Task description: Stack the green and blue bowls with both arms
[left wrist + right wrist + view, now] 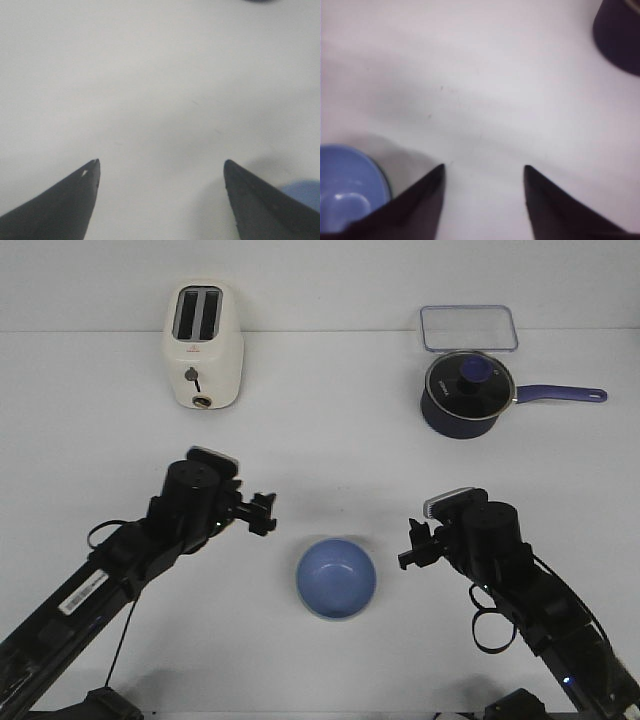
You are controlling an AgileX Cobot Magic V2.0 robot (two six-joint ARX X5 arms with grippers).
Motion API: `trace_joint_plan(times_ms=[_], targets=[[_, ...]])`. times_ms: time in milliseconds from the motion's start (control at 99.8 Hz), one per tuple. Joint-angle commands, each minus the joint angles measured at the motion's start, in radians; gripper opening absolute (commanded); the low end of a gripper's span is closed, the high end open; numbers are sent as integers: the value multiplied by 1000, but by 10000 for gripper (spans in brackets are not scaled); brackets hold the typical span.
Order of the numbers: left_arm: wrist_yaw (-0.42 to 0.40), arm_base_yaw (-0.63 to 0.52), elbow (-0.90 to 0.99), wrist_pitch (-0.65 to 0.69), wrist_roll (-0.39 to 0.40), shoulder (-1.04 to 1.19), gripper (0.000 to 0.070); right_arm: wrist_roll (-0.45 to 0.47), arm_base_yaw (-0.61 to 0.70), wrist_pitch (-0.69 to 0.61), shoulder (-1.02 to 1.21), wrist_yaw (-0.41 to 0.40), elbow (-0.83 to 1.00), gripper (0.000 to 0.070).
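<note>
In the front view a single blue bowl is seen at the lower centre of the frame, upright on the white table, between the two arms; no green bowl can be made out, so either it is nested beneath the blue one or it lies out of view, and which cannot be told. The left gripper is held to the left of the bowl and a little higher in the frame, clear of it, with its jaws parted wide and nothing between them, as the left wrist view confirms. The right gripper is held just to the right of the bowl, apart from it, its jaws moderately open and empty. A cream toaster stands at the upper left, a dark saucepan with a clear lidded box behind it at the upper right. The stack is judged either finished, with both arms released, or not yet begun; if the latter, the green bowl must be found first and the blue bowl's rim then pinched
</note>
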Motion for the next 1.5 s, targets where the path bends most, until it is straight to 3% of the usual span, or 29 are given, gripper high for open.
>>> trace_joint_plan(times_ms=[0,20,70,271,401,602,712,1494], targets=[[-84,29,23,-5,38,-37,263,-25,-9,50,-34,3,1,41],[-95,47,23,-13,43,-56,164,-25,-14,64,-47,3,-5,0],[-97,79,20,-27,55,-92,0,-26,-28,100,-82,3,-27,0],[-140,187,-154,36,91,-290,13,-62,-92,278,-315,8,-219,0],[-147,232,-377,214,117,-485,13,-84,-135,401,-502,18,-372,0],[-155,297,-648,485,117,-727,12,-68,-171,483,-665,116,-502,0],[-171,328,-666,492,116,-756,13,-72,-171,493,-671,158,-502,0],[-171,343,-667,491,117,-771,14,-72,-171,505,-671,158,-501,0]])
